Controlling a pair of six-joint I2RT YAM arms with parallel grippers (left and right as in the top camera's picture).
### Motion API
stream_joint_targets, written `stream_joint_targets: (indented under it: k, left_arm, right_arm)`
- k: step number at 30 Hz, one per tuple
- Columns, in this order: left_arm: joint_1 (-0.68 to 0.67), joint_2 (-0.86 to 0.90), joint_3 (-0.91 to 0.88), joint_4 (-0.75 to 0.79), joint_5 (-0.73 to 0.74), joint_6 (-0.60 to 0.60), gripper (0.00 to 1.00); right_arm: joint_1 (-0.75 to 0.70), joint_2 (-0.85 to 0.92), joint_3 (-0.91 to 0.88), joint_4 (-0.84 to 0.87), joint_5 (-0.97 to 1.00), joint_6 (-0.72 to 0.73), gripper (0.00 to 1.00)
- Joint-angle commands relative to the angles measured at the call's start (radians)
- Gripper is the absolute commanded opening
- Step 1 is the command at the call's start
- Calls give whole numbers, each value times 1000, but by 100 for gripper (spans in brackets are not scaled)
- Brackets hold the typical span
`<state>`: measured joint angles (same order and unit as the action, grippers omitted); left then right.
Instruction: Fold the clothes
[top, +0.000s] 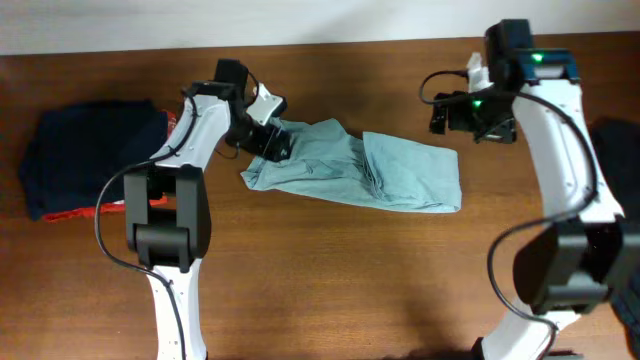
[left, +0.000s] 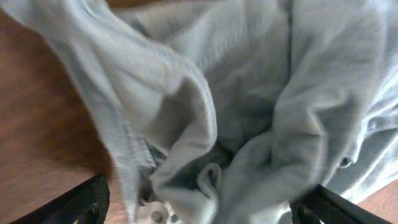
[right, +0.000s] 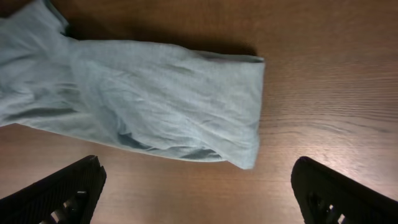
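T-shirt: your pale grey-blue T-shirt (top: 360, 170) lies on the worktop (top: 330, 290) between the two arms, a little toward the far side. It is stretched left to right as a long, rumpled band.
Right end of the shirt: here the cloth lies flatter. The right wrist view (right: 155, 99) shows soft creases and a fairly straight edge, with bare wood beyond it.
Left end of the shirt: this end is bunched and heaped. In the left wrist view (left: 249, 93) folds of fabric fill nearly the whole picture, and only a strip of worktop shows at the left.
Left hand: your left hand (top: 270, 140) is down at the shirt's far left end. Its fingers (left: 81, 205) stand wide apart with the bunched cloth between them, and they are not pressed onto it.
Right hand: your right hand (top: 450, 112) is just beyond the shirt's far right corner. Its fingers (right: 62, 193) are spread wide and hold nothing, and the shirt's right end lies beneath it.
Left edge of the worktop: a folded navy and red stack (top: 90, 160) sits well apart from the shirt.
Right edge of the worktop: you can see part of a dark garment (top: 620, 150) behind the right arm.
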<state>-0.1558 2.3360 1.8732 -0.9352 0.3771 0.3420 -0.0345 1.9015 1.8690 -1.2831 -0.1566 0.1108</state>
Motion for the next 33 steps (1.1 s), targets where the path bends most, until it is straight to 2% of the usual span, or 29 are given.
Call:
stream_joint_targets:
  k: [1, 5, 6, 8, 9, 10, 15, 23, 25, 26, 28, 29, 30, 33]
  left_arm:
    - [3, 6, -33, 11, 27, 34, 74]
    - [3, 6, -35, 7, 27, 34, 62]
    - [2, 6, -36, 7, 27, 25, 53]
    - [2, 6, -36, 8, 27, -8, 18]
    - [5, 6, -36, 8, 27, -22, 4]
    - [8, 6, -35, 8, 27, -37, 1]
    - [69, -35, 2, -32, 27, -167, 1]
    - [111, -145, 7, -64, 27, -173, 1]
    - [111, -159, 7, -68, 27, -196, 1]
    - [110, -164, 7, -69, 27, -206, 1]
    - [107, -185, 7, -69, 27, -226, 0]
    - [104, -198, 7, -69, 27, -226, 1]
    - [101, -208, 7, -69, 27, -226, 1]
    - [85, -259, 8, -69, 27, -226, 1]
  right_arm:
    - [-19, -78, 22, -11, -9, -8, 99]
    - [-30, -112, 22, -25, -9, -10, 99]
    - [-34, -119, 22, -32, -8, -11, 99]
    - [-42, -122, 22, -42, -3, -11, 99]
    - [-50, -122, 22, -49, 11, -10, 99]
    - [-53, -122, 22, -52, 11, -11, 99]
    - [-62, -120, 11, -57, 10, -10, 99]
    - [-42, -79, -71, -35, -31, -10, 97]
    - [-22, -63, -110, -6, -45, -10, 80]
    - [-11, -56, -127, 9, -51, -10, 63]
    - [21, -45, -187, 64, -66, -2, 23]
    - [41, -42, -227, 104, -74, 2, 8]
    - [50, -42, -248, 125, -77, 3, 4]
    - [85, -42, -358, 229, -76, 52, 4]
